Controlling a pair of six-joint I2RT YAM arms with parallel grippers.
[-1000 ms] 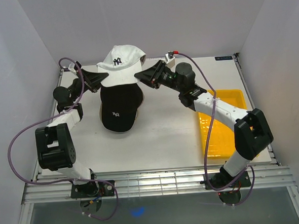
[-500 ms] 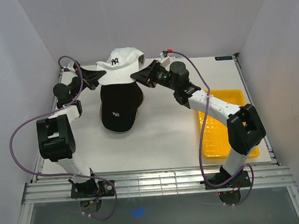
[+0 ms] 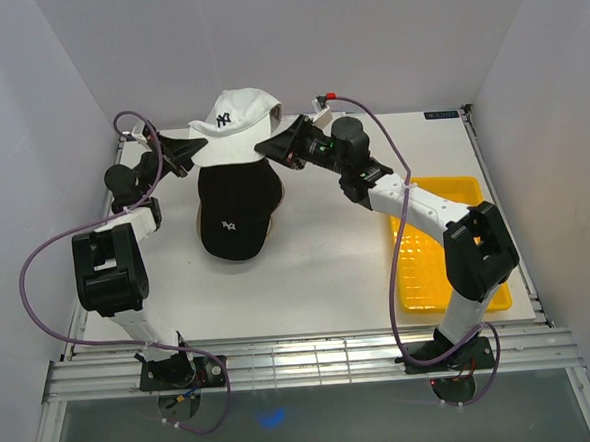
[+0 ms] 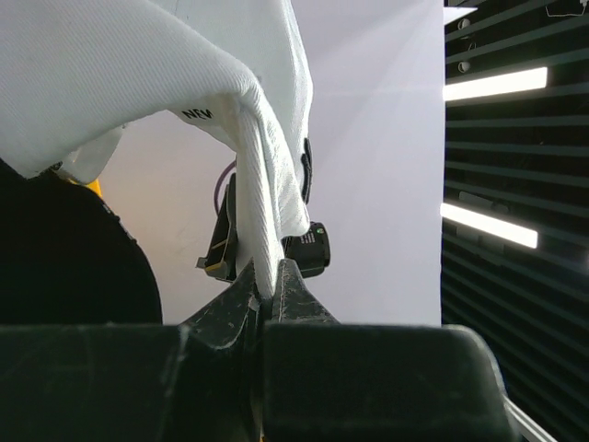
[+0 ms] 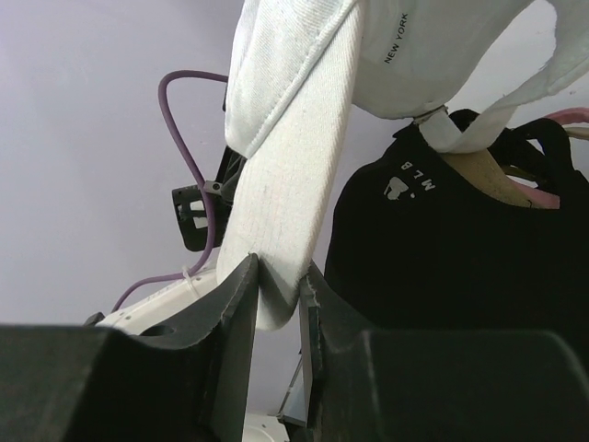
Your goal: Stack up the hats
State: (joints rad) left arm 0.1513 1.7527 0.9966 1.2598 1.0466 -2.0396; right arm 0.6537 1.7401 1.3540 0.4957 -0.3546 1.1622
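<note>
The white cap with a dark NY mark [image 3: 231, 128] hangs in the air above the black cap [image 3: 233, 211], which lies on the table at the back left, on top of tan and pink caps that show only as edges [image 5: 543, 195]. My left gripper [image 3: 198, 147] is shut on the white cap's left rim [image 4: 260, 221]. My right gripper [image 3: 263, 149] is shut on its right rim [image 5: 293, 203]. The black cap also shows in the right wrist view [image 5: 460, 249], below the white one.
A yellow mesh tray [image 3: 438, 240] lies at the right of the table under my right arm. The enclosure's white walls stand close behind and beside the caps. Purple cables loop from both arms.
Both grippers have carried the white cap slightly lower over the black cap. The right arm has moved slightly left.
</note>
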